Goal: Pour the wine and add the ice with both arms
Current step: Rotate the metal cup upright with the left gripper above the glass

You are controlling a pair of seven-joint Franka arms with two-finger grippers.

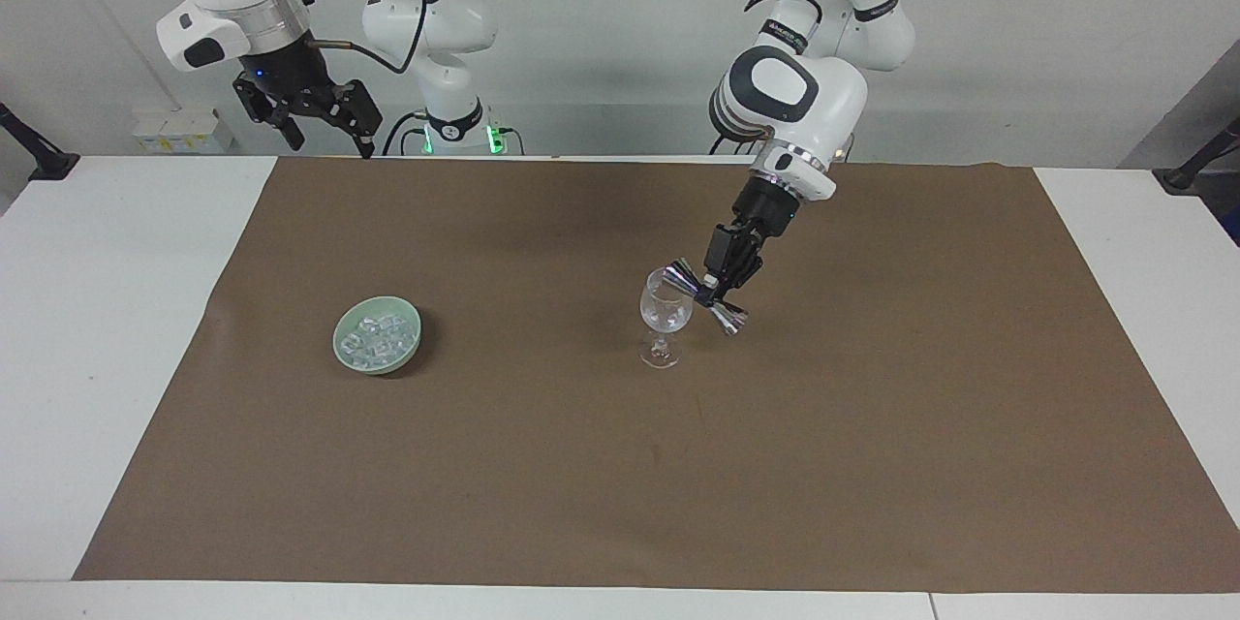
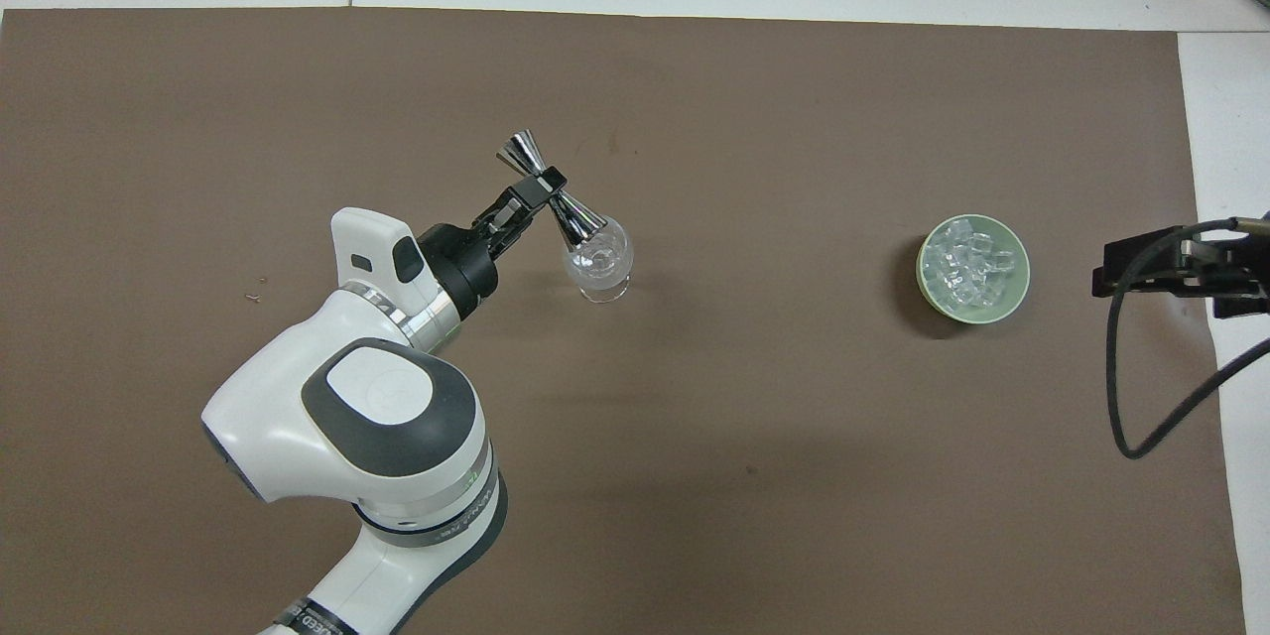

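A clear stemmed wine glass [image 1: 666,312] [image 2: 598,260] stands upright near the middle of the brown mat. My left gripper [image 1: 715,288] [image 2: 543,187] is shut on the waist of a shiny double-cone jigger [image 1: 733,319] [image 2: 517,152]. The jigger is tilted, its one cone over the glass's mouth. No wine shows. The ice [image 1: 380,336] [image 2: 967,263] lies as several clear cubes in a pale green bowl [image 1: 341,346] [image 2: 1022,270] toward the right arm's end. My right gripper [image 1: 329,140] hangs open and raised above the mat's right-hand end, where that arm waits.
The brown mat [image 1: 872,465] covers most of the white table [image 1: 97,310]. A black cable [image 2: 1121,377] loops under the right gripper's body. Small specks [image 2: 255,296] lie on the mat toward the left arm's end.
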